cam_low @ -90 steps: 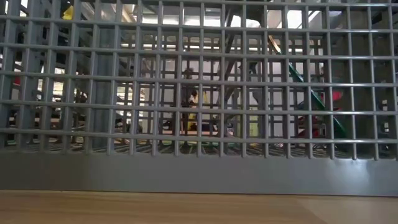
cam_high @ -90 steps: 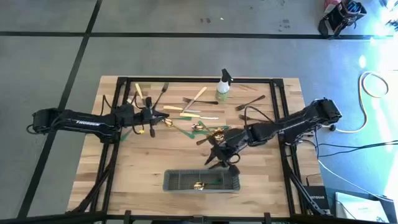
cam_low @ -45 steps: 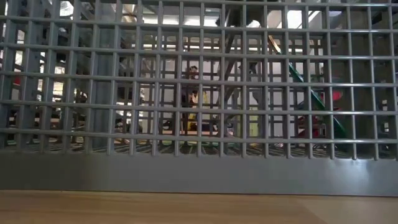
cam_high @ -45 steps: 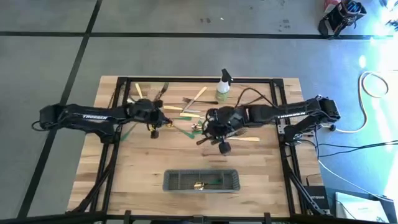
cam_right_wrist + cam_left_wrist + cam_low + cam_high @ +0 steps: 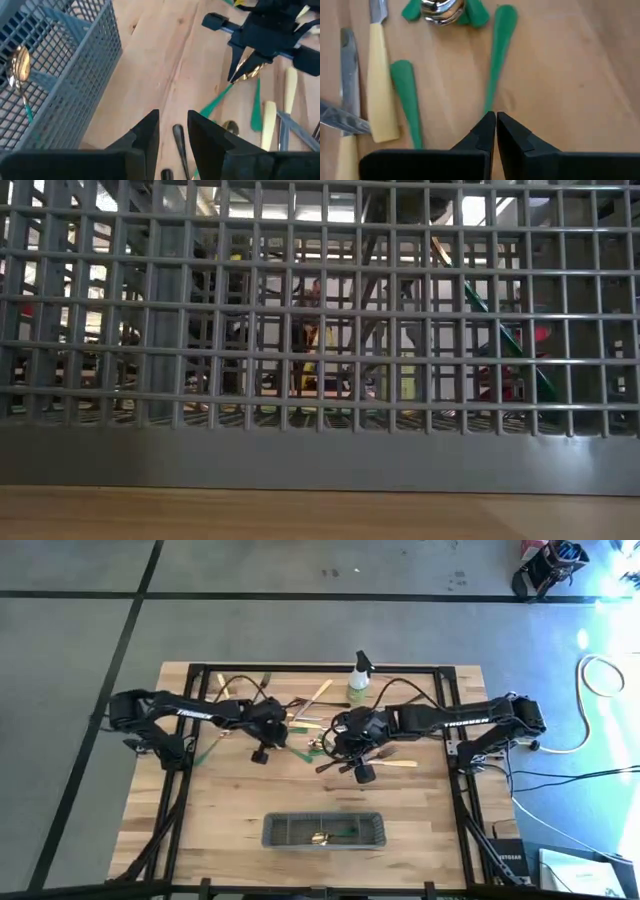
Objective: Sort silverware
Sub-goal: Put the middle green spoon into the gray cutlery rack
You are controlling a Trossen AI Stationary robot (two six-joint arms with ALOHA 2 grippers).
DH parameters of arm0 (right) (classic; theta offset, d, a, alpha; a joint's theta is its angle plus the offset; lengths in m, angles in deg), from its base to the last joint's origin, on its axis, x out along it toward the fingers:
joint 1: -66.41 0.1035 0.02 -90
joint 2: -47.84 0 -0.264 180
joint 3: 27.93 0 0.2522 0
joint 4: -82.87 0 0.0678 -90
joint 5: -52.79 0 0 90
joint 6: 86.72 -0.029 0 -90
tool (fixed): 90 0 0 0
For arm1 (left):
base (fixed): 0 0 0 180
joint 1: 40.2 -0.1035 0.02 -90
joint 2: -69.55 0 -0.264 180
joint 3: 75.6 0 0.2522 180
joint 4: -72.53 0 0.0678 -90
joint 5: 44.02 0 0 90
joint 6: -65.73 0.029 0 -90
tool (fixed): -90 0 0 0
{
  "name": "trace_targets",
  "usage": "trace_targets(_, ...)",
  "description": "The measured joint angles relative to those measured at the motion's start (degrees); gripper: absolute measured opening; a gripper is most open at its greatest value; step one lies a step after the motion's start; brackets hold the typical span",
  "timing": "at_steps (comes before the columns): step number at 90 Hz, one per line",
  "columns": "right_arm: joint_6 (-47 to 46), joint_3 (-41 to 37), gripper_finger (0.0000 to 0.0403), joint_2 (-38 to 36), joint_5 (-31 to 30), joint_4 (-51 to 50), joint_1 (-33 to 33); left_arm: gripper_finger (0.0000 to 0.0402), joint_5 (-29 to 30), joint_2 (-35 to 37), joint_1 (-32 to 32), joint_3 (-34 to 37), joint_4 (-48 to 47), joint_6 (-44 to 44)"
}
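Since half a second ago the left arm has swung farther in over the desk, its left gripper (image 5: 272, 730) now near the middle beside the scattered silverware, while the right gripper (image 5: 345, 745) sits almost where it was. Left gripper's fingers (image 5: 482, 131) pinched together on the tip of a green-handled piece (image 5: 497, 55); the same pinch shows from the right wrist view (image 5: 239, 75), the green handle (image 5: 215, 102) slanting down onto the wood. Right gripper fingers (image 5: 145, 132) parted, nothing between them, a dark utensil (image 5: 180, 142) lying on the desk just past them. Loose silverware (image 5: 310, 720) spread across the far half of the desk between the two arms: cream-handled knives (image 5: 379, 75), another green handle (image 5: 406, 95), a shiny bowl-shaped piece (image 5: 439, 9) on green. Gold fork or spoon (image 5: 400, 763) lies just right of the right gripper. Spray bottle (image 5: 358, 680) upright near the far edge. Grey mesh caddy (image 5: 323, 831) near the front edge, holding a gold spoon (image 5: 20, 67) with a green stem. Low view filled by the caddy's mesh (image 5: 320, 330).
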Motion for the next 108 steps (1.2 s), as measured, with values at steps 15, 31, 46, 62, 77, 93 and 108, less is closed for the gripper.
trace_targets(15, 0.00, 0.00, 0.0085, 0.00, 0.79, -0.83, 0.02, 0.0066, 2.09, -0.13, -0.03, -1.02, -1.04, 0.60)
trace_targets(31, 0.75, -0.02, 0.0085, 0.00, 1.21, -0.96, 0.01, 0.0126, 4.34, -1.22, -0.26, -1.04, -2.01, 1.22)
trace_targets(46, 1.05, -0.02, 0.0085, 0.02, 1.23, -0.91, 0.02, 0.0149, 6.26, -3.99, -0.04, -1.13, -1.63, 2.57)
trace_targets(62, 1.07, -0.02, 0.0085, 0.02, 1.23, -0.94, 0.02, 0.0132, 5.81, -5.69, 0.02, -1.24, -1.14, 2.75)
trace_targets(77, 1.07, -0.02, 0.0085, 0.02, 1.23, -0.95, 0.02, 0.0066, 5.28, -5.74, 0.07, -1.19, -1.79, 3.14)
trace_targets(93, 0.61, -0.02, 0.0085, 0.02, 1.24, -1.19, 0.02, 0.0007, 5.21, -5.81, 0.14, -1.17, -2.90, 4.53)
trace_targets(108, -1.82, -0.02, 0.0085, 0.02, 1.25, -1.42, 0.02, 0.0002, 7.61, -5.48, 2.02, -2.54, -5.51, 4.82)
